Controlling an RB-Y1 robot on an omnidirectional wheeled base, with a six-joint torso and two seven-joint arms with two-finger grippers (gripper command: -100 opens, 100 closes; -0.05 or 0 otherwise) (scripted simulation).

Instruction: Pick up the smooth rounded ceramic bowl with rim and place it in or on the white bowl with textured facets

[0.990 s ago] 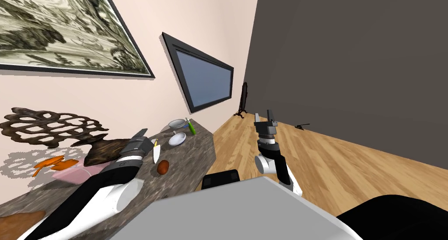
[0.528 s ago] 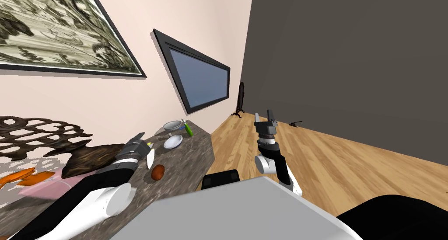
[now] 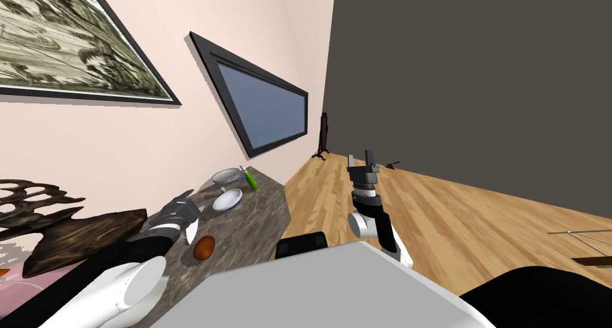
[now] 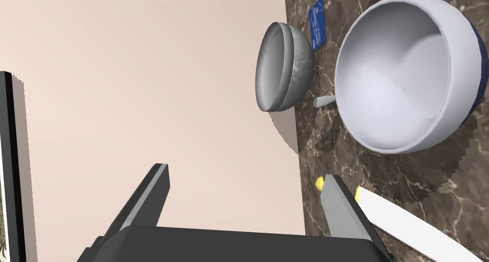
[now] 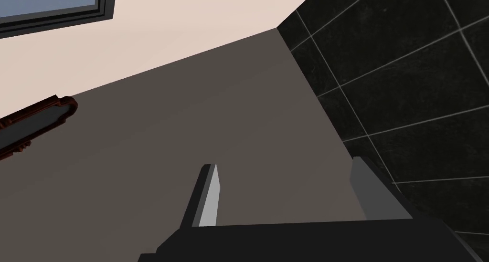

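My left hand (image 4: 246, 175) hovers over the dark marbled surface (image 4: 334, 6) with its fingers apart and nothing between them. A white-bladed knife (image 4: 406, 221) with a yellow handle end lies just beside one finger, and a brown oval thing (image 3: 204, 247) sits back near the forearm. Ahead stands the white bowl (image 4: 406, 78), dark blue outside, which I take for the target. Just past it, hard by the wall, is the grey speckled bowl (image 4: 281, 66) with a banded rim, likely the one to lift. It lies forward of the fingers, close to their line. The two bowls stand apart, a small grey handle (image 4: 324, 100) between them and a blue card (image 4: 316, 23) behind. The left arm is far nearer; the knife and white bowl crowd the approach. My right hand (image 3: 360, 159) is raised over the wooden floor, fingers apart
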